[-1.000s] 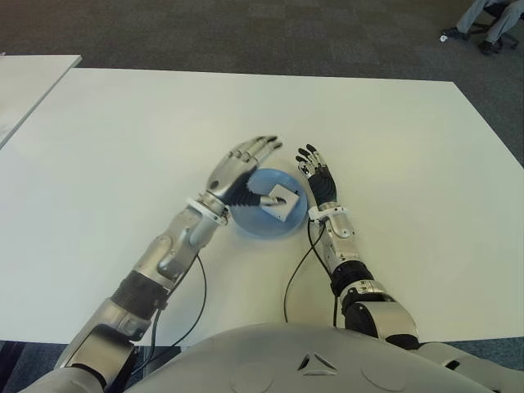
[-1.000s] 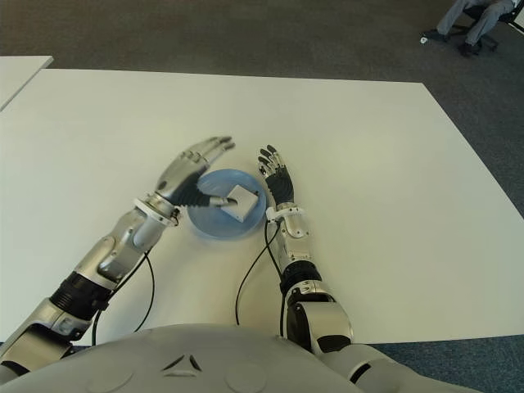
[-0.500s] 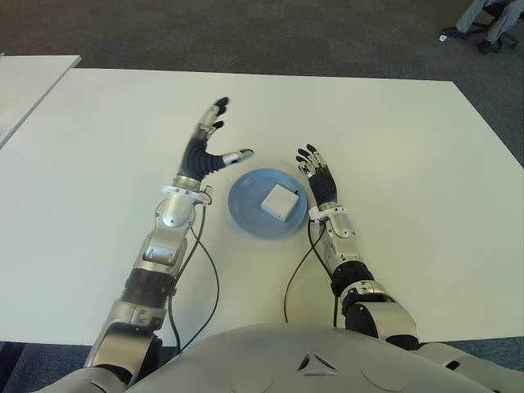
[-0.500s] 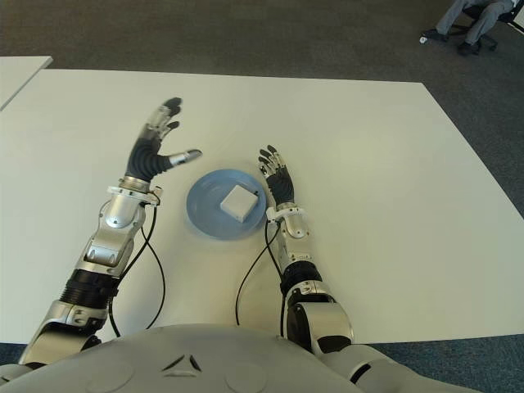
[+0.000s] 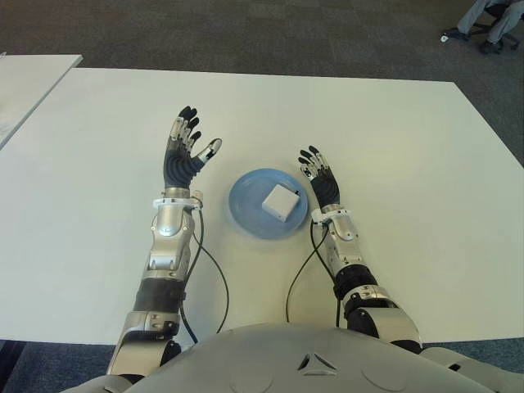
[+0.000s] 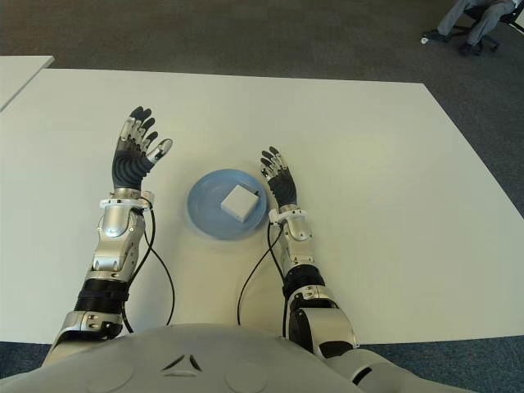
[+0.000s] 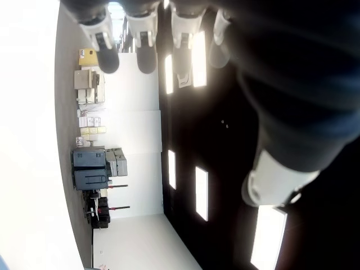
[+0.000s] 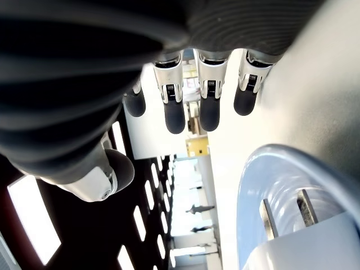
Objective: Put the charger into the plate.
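Lying in plate [image 5: 246, 214]: charger [image 5: 279, 202]. Left robot hand [image 5: 183, 151] raised, fingers spread, empty; right robot hand [image 5: 321, 178] flat, released.

The charger [image 5: 280, 202] is a small white square block with rounded corners, lying flat in the plate [image 5: 246, 210], turned so its corners point roughly toward and away from the robot; the right wrist view shows two metal prongs [image 8: 287, 212] at one end. It sits in the right half of the plate. The plate is a shallow, round, light-blue dish lying flat on the white table.
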Controlling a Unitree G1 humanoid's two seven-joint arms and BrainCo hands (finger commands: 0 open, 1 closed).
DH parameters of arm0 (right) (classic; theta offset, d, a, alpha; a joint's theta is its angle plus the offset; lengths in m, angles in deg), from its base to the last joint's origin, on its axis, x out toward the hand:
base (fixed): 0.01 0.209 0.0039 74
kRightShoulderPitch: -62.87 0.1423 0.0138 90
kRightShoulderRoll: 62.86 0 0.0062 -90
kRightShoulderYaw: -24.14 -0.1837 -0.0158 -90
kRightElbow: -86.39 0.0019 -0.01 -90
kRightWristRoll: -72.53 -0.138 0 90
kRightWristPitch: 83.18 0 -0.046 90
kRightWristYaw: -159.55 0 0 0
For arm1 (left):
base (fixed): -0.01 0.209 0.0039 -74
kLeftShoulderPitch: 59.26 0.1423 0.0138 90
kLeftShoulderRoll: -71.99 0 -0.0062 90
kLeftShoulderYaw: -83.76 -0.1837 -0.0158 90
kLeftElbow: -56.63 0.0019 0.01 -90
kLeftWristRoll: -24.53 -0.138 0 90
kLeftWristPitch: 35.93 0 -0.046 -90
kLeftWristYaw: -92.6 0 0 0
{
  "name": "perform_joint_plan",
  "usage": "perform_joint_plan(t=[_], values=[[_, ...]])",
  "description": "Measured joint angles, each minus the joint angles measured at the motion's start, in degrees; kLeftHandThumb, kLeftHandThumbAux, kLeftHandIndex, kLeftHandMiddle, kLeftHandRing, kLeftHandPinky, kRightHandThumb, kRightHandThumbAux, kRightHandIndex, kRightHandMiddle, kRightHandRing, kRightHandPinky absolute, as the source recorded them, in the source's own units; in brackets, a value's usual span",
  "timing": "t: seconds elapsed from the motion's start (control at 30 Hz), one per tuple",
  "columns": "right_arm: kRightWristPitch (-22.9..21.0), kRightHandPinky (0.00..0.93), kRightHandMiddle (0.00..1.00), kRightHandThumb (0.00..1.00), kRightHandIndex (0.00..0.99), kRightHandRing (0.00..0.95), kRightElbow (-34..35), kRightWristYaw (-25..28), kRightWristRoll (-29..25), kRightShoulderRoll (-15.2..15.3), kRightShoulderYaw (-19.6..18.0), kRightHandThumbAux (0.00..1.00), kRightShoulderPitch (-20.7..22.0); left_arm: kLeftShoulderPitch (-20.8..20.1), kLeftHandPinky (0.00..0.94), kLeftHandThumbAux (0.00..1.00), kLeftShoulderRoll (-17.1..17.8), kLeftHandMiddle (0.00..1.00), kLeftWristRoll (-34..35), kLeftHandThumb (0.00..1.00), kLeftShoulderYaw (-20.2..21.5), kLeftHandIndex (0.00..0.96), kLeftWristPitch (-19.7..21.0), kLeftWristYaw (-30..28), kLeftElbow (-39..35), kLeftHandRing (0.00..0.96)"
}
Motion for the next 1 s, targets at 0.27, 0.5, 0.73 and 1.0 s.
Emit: perform_joint_plan(t=[0.27,0.5,0.73,1.0], values=[[-0.41,0.063,0.166,0.000,0.020,0.124,1.30,0.58,-0.02,0.09,0.02,0.609,-0.89,0.78,0.078,0.762,-2.17,0.071,2.81,0.000,2.34,0.055,-5.94,-2.94,11.12,0.061],[-0.53,0.060,0.162,0.000,0.026,0.120,3.11,0.92,-0.07,0.09,0.03,0.610,-2.14,0.86,0.065,0.767,-3.42,0.060,5.89,0.000,4.67,0.050,-9.76,-6.86,18.98,0.046],[-0.81,0.055,0.153,0.000,0.027,0.111,4.43,1.23,-0.07,0.11,0.09,0.601,-3.09,-0.23,0.047,0.769,-3.82,0.048,6.75,0.000,5.53,0.043,-11.21,-9.55,22.68,0.029],[-0.91,0.064,0.149,0.000,0.031,0.110,5.51,1.30,-0.06,0.20,0.14,0.592,-3.96,-1.28,0.045,0.770,-3.22,0.045,6.06,0.000,5.77,0.040,-11.80,-10.38,25.22,0.026]])
